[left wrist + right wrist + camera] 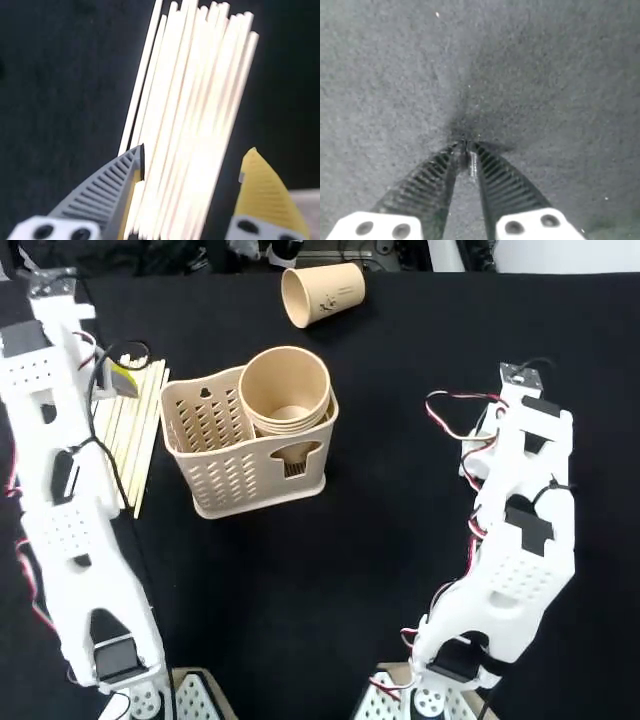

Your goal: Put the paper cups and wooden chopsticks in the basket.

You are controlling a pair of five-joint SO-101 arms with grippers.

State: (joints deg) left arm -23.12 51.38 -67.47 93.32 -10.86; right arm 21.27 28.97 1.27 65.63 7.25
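- Left pincer [196, 149] first: it is spread wide, straddling the wooden chopsticks [190, 100], the grey ribbed finger [112, 185] right against one edge of the bundle, the yellow finger [260, 190] standing just off the other edge (a sliver of dark cloth shows between them).
- Nothing is gripped; the sticks lie flat on the black tabletop [400, 540] as a loose, fanned row.
- From the high view, that left pincer [122, 378] sits over the far end of the wooden chopsticks [130, 440], with the left arm [60, 520] stretched along the table's left side.
- Over to the right pincer [468, 152]: pinched fully together, fingertips meeting, nose down on bare cloth with nothing between them.
- The right arm [520, 540] is folded up on its own side, well apart from everything else.
- Just beside the sticks stands the basket [225, 475], a beige perforated one, upright near the table's middle.
- Inside it, in the end farther from the sticks, are the stacked paper cups [285, 390], mouths up (several rims are nested, though the exact count is hard to tell).
- Beyond the basket, near the far edge, a loose paper cup [322, 295] lies on its side, mouth facing the left arm's side.
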